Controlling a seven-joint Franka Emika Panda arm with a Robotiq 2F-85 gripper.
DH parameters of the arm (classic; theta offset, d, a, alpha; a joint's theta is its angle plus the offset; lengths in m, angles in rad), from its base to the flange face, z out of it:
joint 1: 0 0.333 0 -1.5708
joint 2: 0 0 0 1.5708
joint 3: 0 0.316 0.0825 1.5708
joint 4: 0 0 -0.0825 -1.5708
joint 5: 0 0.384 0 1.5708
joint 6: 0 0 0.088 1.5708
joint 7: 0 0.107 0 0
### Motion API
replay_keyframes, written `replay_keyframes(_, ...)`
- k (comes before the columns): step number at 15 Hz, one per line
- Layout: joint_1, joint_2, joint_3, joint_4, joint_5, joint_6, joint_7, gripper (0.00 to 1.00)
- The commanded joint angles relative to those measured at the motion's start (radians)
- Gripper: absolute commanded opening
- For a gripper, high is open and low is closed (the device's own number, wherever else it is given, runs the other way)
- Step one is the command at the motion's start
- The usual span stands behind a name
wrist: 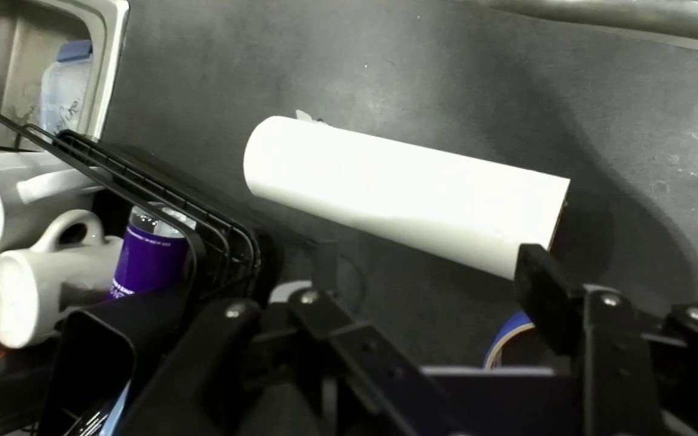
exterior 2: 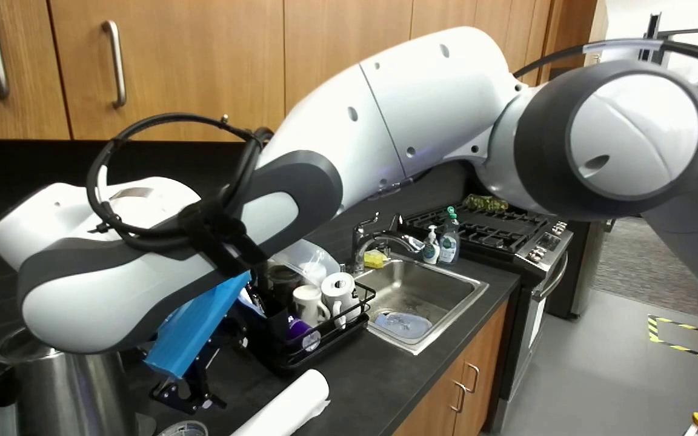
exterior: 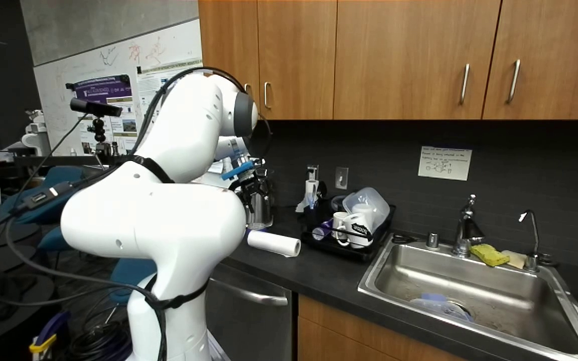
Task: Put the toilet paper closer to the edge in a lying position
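Observation:
The toilet paper, a white roll, lies on its side on the black countertop in both exterior views (exterior: 274,243) (exterior 2: 291,406) and in the wrist view (wrist: 397,188). The edge, the countertop's front rim, runs along the front in both exterior views (exterior: 329,300) (exterior 2: 446,364); the roll lies back from it. My gripper (wrist: 434,284) is open and empty, with its fingers apart. In the wrist view, the right finger overlaps the roll's near right end. In both exterior views the gripper (exterior: 253,193) (exterior 2: 188,393) hangs above the counter, behind the roll and apart from it.
A black dish rack (exterior: 354,253) with mugs and a purple cup stands beside the roll, with the steel sink (exterior: 369,283) beyond. The steel jug (exterior 2: 76,387) stands near the gripper. A blue tape roll (wrist: 505,336) lies partly hidden under the right finger.

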State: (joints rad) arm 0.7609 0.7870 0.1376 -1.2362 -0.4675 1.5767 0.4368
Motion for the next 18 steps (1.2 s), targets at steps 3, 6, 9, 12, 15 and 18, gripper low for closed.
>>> replay_keyframes(3, -0.009, 0.013, 0.003, 0.044, 0.02, -0.024, -0.019, 1.0)
replay_keyframes(6, -0.046, -0.039, 0.027, -0.009, 0.056, 0.064, -0.03, 1.0)
replay_keyframes(9, -0.093, -0.097, 0.039, -0.071, 0.11, 0.157, -0.012, 1.0)
replay_keyframes(12, -0.141, -0.159, 0.04, -0.141, 0.168, 0.232, 0.001, 1.0)
replay_keyframes(15, -0.182, -0.216, 0.035, -0.224, 0.208, 0.297, 0.013, 1.0)
replay_keyframes(18, -0.216, -0.269, 0.034, -0.313, 0.24, 0.353, 0.016, 1.0)
